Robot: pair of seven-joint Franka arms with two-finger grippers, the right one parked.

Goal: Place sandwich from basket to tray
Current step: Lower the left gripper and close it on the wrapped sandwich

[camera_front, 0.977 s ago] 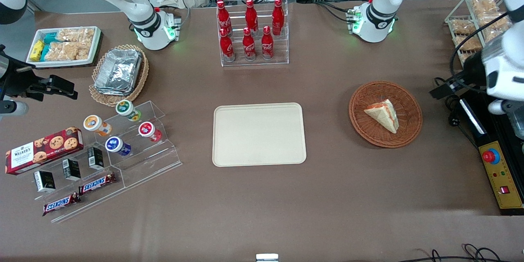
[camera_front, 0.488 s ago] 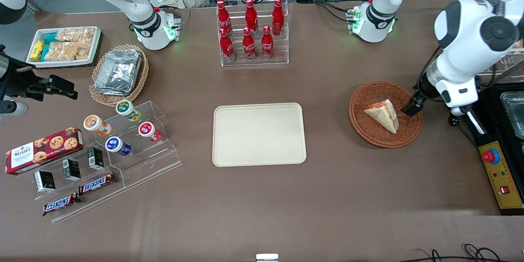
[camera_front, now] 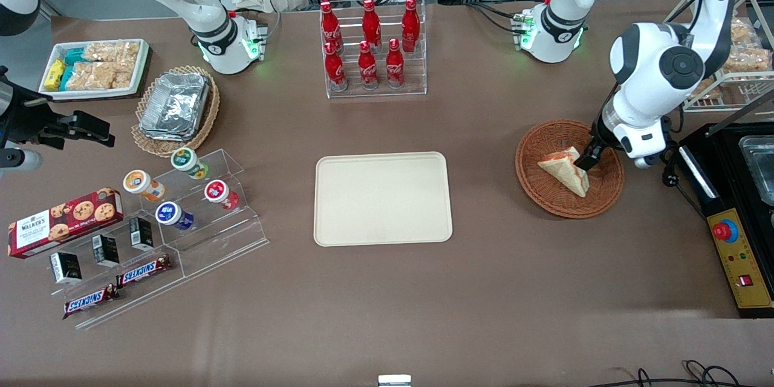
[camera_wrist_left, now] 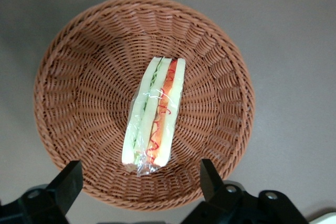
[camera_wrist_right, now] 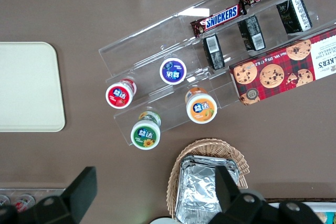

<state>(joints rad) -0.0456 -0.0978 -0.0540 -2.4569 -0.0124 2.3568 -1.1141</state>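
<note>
The sandwich is a wrapped pale wedge with red, orange and green layers, lying in the reddish-brown wicker basket. My gripper hangs well above the basket, at the sandwich's edge toward the working arm's end. From the left wrist view the sandwich lies in the middle of the basket, and the gripper is open, its two black fingers spread wider than the sandwich and holding nothing. The cream tray lies bare at the table's middle, toward the parked arm from the basket.
A rack of red cola bottles stands farther from the camera than the tray. A black box with a yellow control panel sits close beside the basket at the working arm's end. A wire rack of bagged snacks stands there too.
The left arm has swung in from the table's end over the basket. Its gripper moved from the basket's rim to high above the sandwich's edge. The sandwich has not moved.
</note>
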